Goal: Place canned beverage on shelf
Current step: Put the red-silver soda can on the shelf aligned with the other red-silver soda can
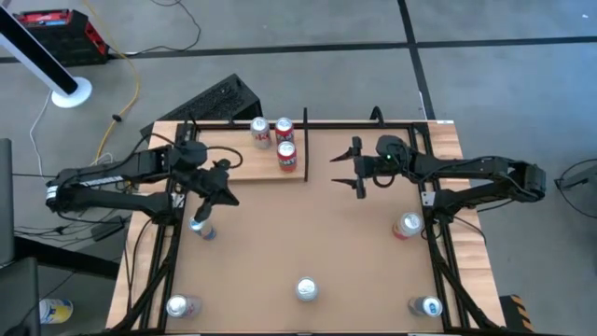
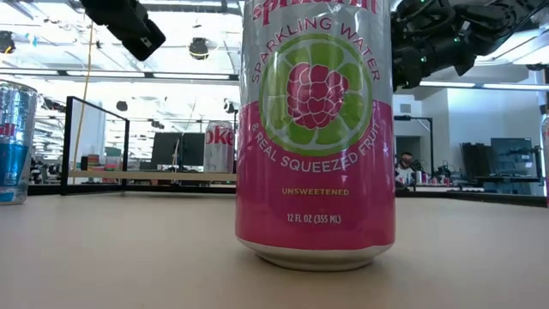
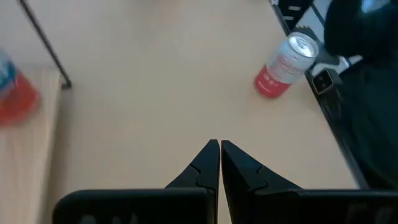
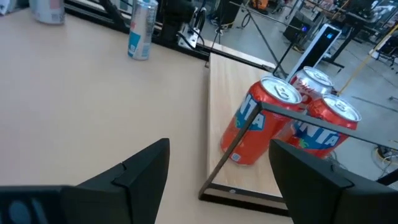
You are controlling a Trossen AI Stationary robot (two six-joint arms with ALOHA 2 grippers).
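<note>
The main risk, as I judge it, is crowding at the shelf (image 1: pixel 233 161); three cans (image 1: pixel 280 140) already stand bunched at its 3 o'clock end, beside the thin black rail, so a fourth brought in carelessly could topple them or catch the rail. The right tool (image 1: pixel 353 168) hovers just off that end with its fingers spread wide and empty; a sideways drift toward 9 o'clock would strike the nearest orange can (image 4: pixel 258 121). The left tool (image 1: pixel 220 185) hangs over the worktop (image 1: pixel 308 224) just at 6 o'clock of the shelf, fingers pressed together, holding nothing; the blue can (image 1: pixel 200 227) stands close below it and could be clipped on a descent. Loose cans wait well apart; a pink-and-red can (image 1: pixel 407 225) at the right edge, a sparkling-water can (image 1: pixel 307 289) at 6 o'clock.
</note>
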